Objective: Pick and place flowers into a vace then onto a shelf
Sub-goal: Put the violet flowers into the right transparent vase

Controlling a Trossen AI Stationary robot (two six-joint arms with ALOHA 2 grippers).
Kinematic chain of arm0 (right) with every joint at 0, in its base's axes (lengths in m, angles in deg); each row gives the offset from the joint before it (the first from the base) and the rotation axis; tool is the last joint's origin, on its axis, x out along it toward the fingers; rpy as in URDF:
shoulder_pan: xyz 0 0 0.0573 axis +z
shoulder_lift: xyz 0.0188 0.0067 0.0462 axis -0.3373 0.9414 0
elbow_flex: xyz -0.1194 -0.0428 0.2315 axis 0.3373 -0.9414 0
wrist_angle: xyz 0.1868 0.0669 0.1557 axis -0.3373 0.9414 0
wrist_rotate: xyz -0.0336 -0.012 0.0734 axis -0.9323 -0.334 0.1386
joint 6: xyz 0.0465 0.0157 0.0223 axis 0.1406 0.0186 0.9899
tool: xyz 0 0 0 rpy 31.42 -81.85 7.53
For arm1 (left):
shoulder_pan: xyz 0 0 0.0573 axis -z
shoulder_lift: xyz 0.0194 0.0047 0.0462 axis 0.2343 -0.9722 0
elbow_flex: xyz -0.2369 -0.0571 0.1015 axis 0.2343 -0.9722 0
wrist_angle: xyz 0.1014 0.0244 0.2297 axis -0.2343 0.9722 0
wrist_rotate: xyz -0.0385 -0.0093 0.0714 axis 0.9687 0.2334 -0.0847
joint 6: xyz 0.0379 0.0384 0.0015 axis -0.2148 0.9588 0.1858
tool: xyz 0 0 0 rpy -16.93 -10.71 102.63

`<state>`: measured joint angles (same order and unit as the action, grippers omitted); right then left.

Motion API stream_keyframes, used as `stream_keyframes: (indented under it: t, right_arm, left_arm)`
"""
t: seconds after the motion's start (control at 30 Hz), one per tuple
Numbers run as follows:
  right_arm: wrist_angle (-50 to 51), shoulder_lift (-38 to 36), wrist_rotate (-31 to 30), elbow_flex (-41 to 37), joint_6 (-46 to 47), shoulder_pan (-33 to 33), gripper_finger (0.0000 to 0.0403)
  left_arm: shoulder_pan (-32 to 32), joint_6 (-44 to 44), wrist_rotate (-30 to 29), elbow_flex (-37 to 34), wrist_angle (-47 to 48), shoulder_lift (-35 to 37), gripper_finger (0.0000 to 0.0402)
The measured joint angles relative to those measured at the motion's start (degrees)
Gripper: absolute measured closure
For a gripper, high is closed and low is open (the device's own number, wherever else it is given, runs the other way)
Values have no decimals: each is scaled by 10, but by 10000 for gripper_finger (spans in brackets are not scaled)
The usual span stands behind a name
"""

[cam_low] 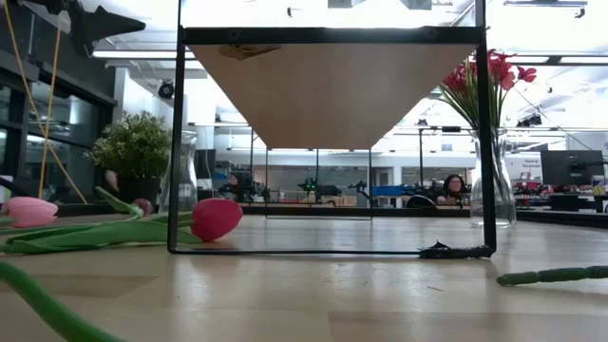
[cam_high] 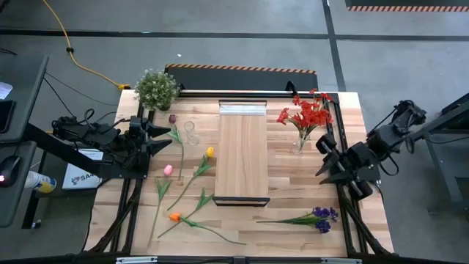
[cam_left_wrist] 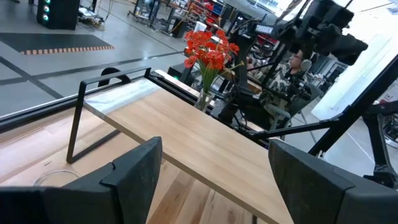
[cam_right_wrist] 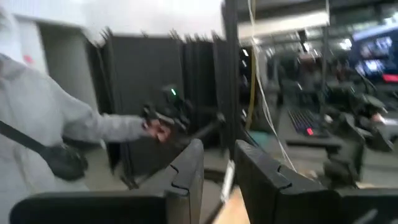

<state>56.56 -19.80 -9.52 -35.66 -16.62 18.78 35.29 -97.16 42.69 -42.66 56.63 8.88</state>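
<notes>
Flowers lie loose on the left half of the table [cam_high: 293, 183], left of the shelf [cam_high: 242, 154]: a maroon one [cam_high: 173, 118] just beside an empty glass vase [cam_high: 190, 132], a yellow one [cam_high: 209, 152] close to the shelf's left edge, a pink one [cam_high: 168, 170] below the left gripper, and an orange one [cam_high: 174, 217] nearer the front edge. None of them touches either gripper. In the low view the pink head [cam_low: 217, 218] shows through the shelf's dark frame.

The left gripper [cam_high: 165, 138] hangs over the table's left edge, beside the potted plant [cam_high: 156, 88] at the back corner. Its fingers [cam_left_wrist: 134, 171] stand wide apart with nothing between them, and point across the shelf toward the red bunch.

The shelf runs from the back of the table toward the front, in the middle, with a pale strip at its far end.

Right of it, red flowers [cam_high: 306, 114] stand upright in a second glass vase [cam_high: 300, 144]. A purple stem [cam_high: 311, 217] lies flat near the front right corner.

The right gripper [cam_high: 323, 163] sits at the table's right edge, just beside the red bunch's vase, not touching it. Its fingers [cam_right_wrist: 186, 171] are a narrow gap apart and hold nothing. Beyond them a person [cam_right_wrist: 37, 118] in a pale sleeve shows in the room.
</notes>
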Motion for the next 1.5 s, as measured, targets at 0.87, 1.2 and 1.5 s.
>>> stream_keyframes:
  t: [0.87, 1.2, 1.5]
  right_arm:
    - [389, 224, -65, 179, 440, 78, 320]
    - [476, 310, 2, 178, 513, 76, 320]
    - [506, 383, 65, 178, 505, 76, 320]
  left_arm:
    - [0, 1, 17, 0, 9, 0, 76]
    - [0, 2, 17, 0, 9, 0, 76]
    - [0, 2, 17, 0, 9, 0, 76]
